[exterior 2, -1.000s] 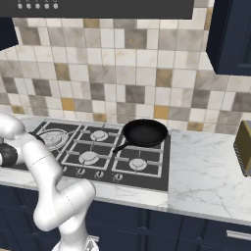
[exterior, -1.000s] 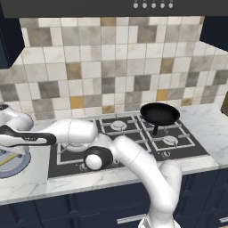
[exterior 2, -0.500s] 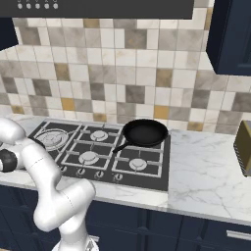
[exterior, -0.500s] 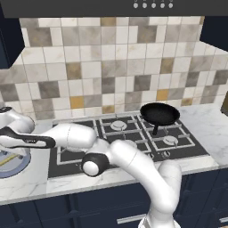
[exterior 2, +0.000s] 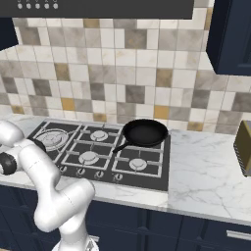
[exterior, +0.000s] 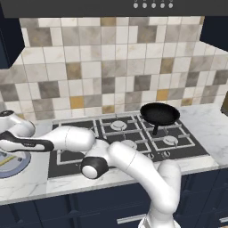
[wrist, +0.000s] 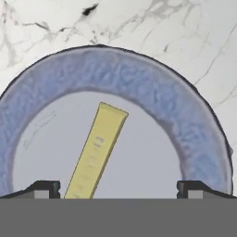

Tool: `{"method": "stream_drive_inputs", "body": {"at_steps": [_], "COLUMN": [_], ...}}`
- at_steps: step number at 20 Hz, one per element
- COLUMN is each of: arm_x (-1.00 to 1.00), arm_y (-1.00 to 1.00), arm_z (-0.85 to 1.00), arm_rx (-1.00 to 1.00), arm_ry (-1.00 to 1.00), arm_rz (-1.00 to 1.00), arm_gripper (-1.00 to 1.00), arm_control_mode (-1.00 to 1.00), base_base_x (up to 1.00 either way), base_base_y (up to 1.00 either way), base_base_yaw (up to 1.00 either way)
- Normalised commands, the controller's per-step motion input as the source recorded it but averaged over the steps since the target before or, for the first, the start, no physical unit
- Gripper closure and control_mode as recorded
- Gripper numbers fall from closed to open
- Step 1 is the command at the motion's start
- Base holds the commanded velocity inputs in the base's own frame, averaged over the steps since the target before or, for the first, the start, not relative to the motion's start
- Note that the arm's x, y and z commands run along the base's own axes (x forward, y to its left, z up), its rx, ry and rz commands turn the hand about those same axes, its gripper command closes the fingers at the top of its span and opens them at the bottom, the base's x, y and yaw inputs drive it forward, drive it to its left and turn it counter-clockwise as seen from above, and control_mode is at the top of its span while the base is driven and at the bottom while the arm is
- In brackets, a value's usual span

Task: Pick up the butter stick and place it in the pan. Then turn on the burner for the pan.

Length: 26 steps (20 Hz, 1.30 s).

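1. Partly, the butter stick (wrist: 96,152) is cut off at the hand view's bottom edge; it lies on the blue-grey plate (wrist: 185,120) at the surface's left edge.
2. Fingers (wrist: 42,189) are spread wide above it, the arm stretched far left.
3. The pan (exterior: 159,114) sits on the stove's back-right grate.

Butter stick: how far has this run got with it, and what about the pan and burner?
Nothing is finished. The butter stick lies on the blue plate, between the open gripper fingertips, ungrasped. The pan sits empty on the stove. Grasping, placing and turning on the burner remain.
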Motion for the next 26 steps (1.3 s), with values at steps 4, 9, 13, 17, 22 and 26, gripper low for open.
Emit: {"method": "stream_drive_inputs", "body": {"at_steps": [4,9,13,17,22,26], "arm_x": [0.11,0.12,0.09,0.04,0.00,0.00], "arm_y": [0.13,0.13,0.13,0.14,0.04,0.00], "arm_z": [-0.08,-0.06,-0.04,-0.07,-0.39,-0.59], "arm_rx": [0.00,0.00,0.00,0.00,0.00,-0.02], "arm_ry": [0.00,0.02,0.03,0.05,0.04,0.01], "arm_rz": [0.00,0.00,0.00,0.00,0.00,0.00], "arm_gripper": [-1.00,-1.00,-1.00,1.00,1.00,1.00], "arm_control_mode": [-1.00,-1.00,-1.00,-1.00,-1.00,-1.00], "base_base_x": [0.00,0.00,0.00,0.00,0.00,0.00], "base_base_y": [0.00,0.00,0.00,0.00,0.00,0.00], "base_base_yaw": [0.00,0.00,0.00,0.00,0.00,0.00]}}
